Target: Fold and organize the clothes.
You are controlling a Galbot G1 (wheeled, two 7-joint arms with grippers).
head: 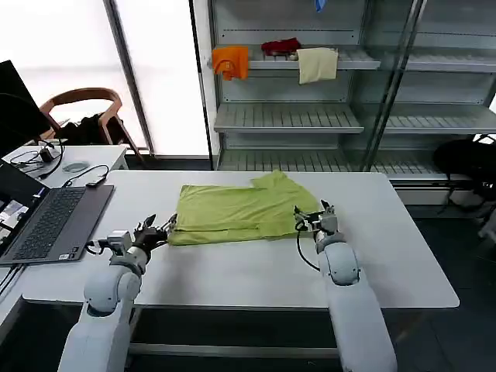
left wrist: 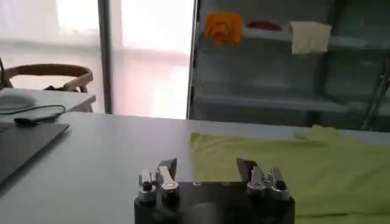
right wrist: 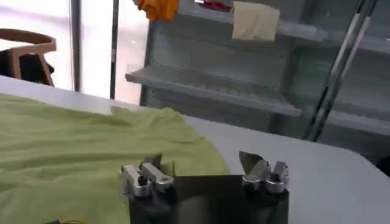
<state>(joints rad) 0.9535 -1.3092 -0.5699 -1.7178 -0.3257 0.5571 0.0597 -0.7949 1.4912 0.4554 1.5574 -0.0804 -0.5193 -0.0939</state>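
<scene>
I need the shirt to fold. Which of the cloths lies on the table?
The lime-green T-shirt, spread on the white table between both grippers. The orange, red and cream cloths sit on the shelf.

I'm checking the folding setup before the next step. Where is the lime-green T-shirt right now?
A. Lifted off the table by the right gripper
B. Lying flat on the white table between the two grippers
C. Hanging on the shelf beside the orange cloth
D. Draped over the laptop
B: the lime-green T-shirt lies spread on the white table, with the left gripper at its one edge and the right gripper at the other, both open.
</scene>
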